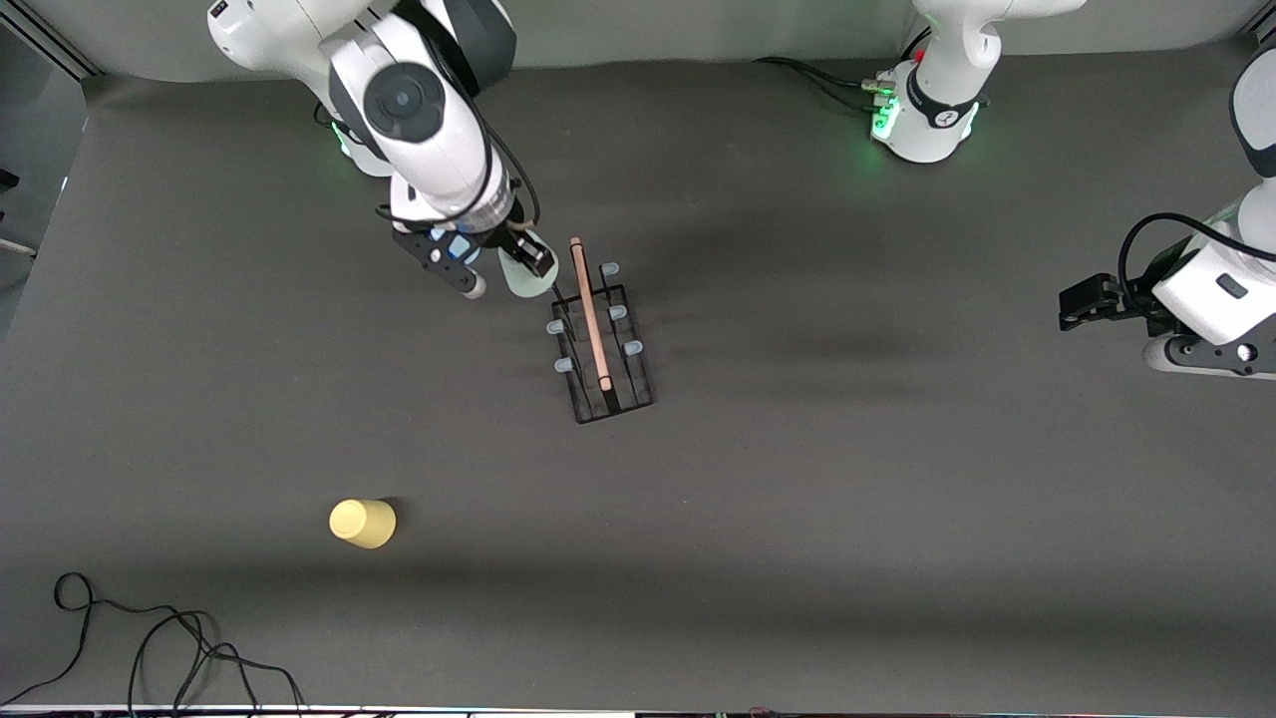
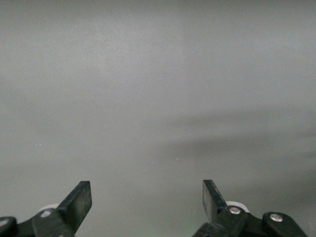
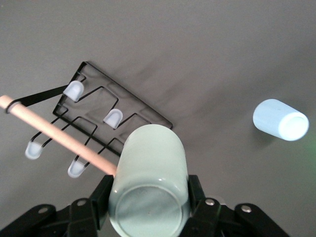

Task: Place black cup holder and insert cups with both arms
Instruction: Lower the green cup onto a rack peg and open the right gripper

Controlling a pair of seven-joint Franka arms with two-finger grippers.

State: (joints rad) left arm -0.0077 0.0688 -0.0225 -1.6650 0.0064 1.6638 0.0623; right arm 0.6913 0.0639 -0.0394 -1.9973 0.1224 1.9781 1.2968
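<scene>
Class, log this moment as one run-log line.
right claw: shut on mint cup, over black cup holder | left claw: open, waiting | yellow cup: on table

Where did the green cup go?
The right gripper holds the mint green cup in the air, over the black cup holder's end toward the robots' bases.

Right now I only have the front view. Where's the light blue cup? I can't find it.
Observer: Right wrist view shows the light blue cup standing upside down on the table, apart from the black cup holder.
Operator: Is the left tool open?
Observer: Yes, the left tool is open and empty over bare table; that arm waits.
Operator: And the right tool?
Observer: The right tool is shut on the mint green cup, over the holder's end.
</scene>
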